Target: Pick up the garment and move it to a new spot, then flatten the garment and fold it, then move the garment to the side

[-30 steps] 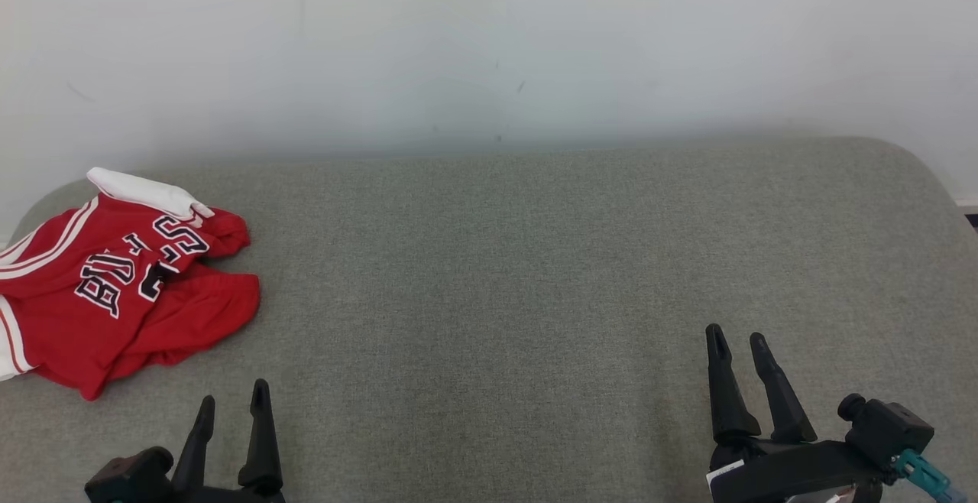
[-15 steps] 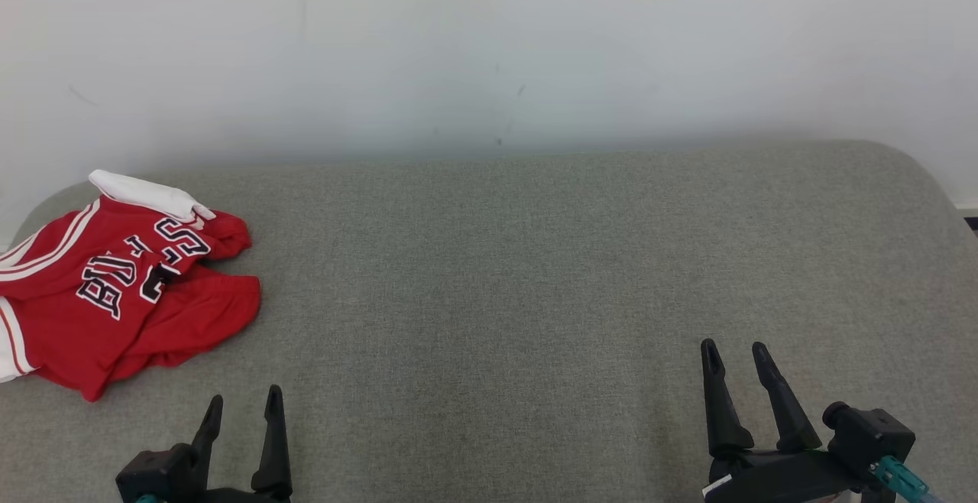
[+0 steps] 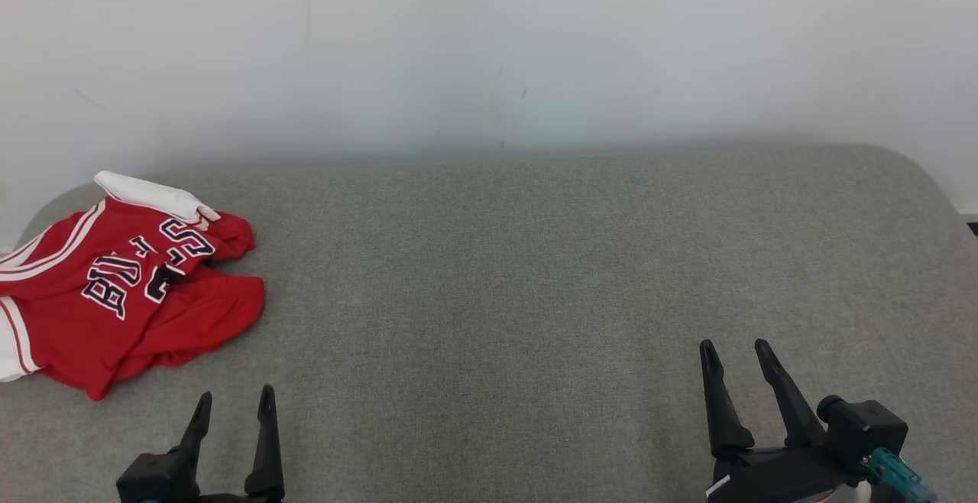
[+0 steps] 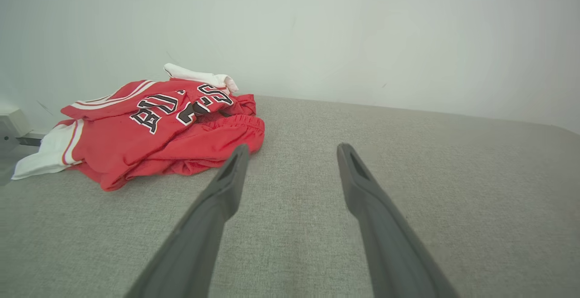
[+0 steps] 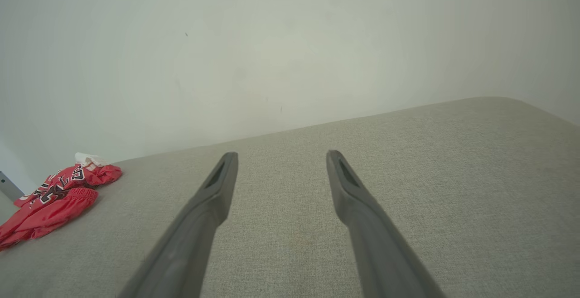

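The left gripper (image 3: 235, 394) hovers low over the near edge of the grey cushion (image 3: 504, 274), its two dark fingers spread wide with nothing between them; the right gripper (image 3: 734, 345) is likewise parted and empty, well apart on the robot's right. The garment (image 3: 130, 289), a red jersey with white trim and black-and-white lettering, lies crumpled in a heap at the left end of the cushion, close to the pale wall (image 3: 489, 44); in the left wrist view it sits ahead and to the left of the fingers, near but not touched. No step looks begun; the spread fingers seem readied for a pinch, the left arm being nearer; the bare middle of the cushion probably suits flattening and folding.
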